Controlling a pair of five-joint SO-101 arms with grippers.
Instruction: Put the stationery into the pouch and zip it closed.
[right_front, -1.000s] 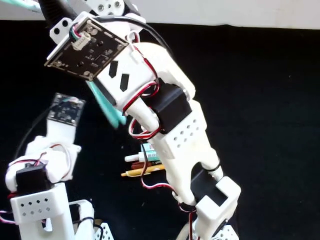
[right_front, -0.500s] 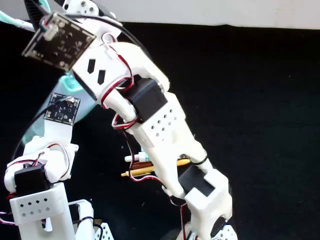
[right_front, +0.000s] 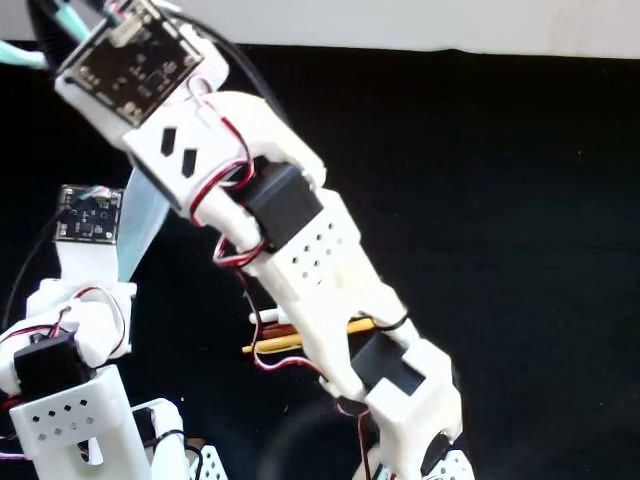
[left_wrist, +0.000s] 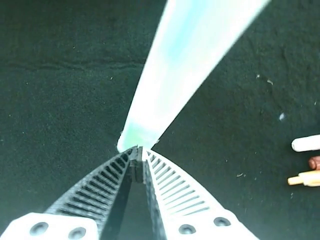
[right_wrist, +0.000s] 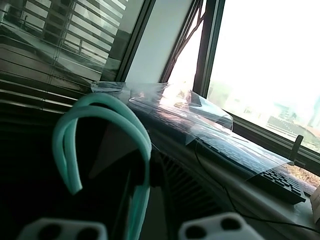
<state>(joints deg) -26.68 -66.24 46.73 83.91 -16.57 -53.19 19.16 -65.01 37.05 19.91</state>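
Pouch (right_front: 140, 215), pale translucent teal, hangs lifted off the black desk (right_front: 500, 200) at the upper left of the high view, held between the two arms. The left end effector (left_wrist: 136, 151) is closed tight, its ribbed black fingers (left_wrist: 167, 182) pinched together on the pouch's narrow lower edge; in the left wrist view the pouch rises from that pinch toward the top of the frame. The right end effector (right_wrist: 147, 172) is clamped on the pouch's teal loop (right_wrist: 102, 106), which arches above the fingers, with one strand running down between them.

In the high view the right arm (right_front: 320, 260) slants from the bottom centre to the upper left corner, ending in its camera board (right_front: 135, 65). The left arm (right_front: 70, 380) stands at the lower left, with its own board (right_front: 88, 213) just beside the pouch.

The stationery lies on the desk, outside the pouch, at the lower centre of the high view and partly hidden by the right arm: a white pen (right_front: 265, 317), a brown one (right_front: 275, 328) and a yellow one (right_front: 275, 345), stacked close and roughly parallel. Their tips show at the right edge of the left wrist view.

Behind the loop, the right wrist view shows a window (right_wrist: 265, 60), blinds (right_wrist: 50, 35) and a keyboard (right_wrist: 277, 180) under a clear cover.
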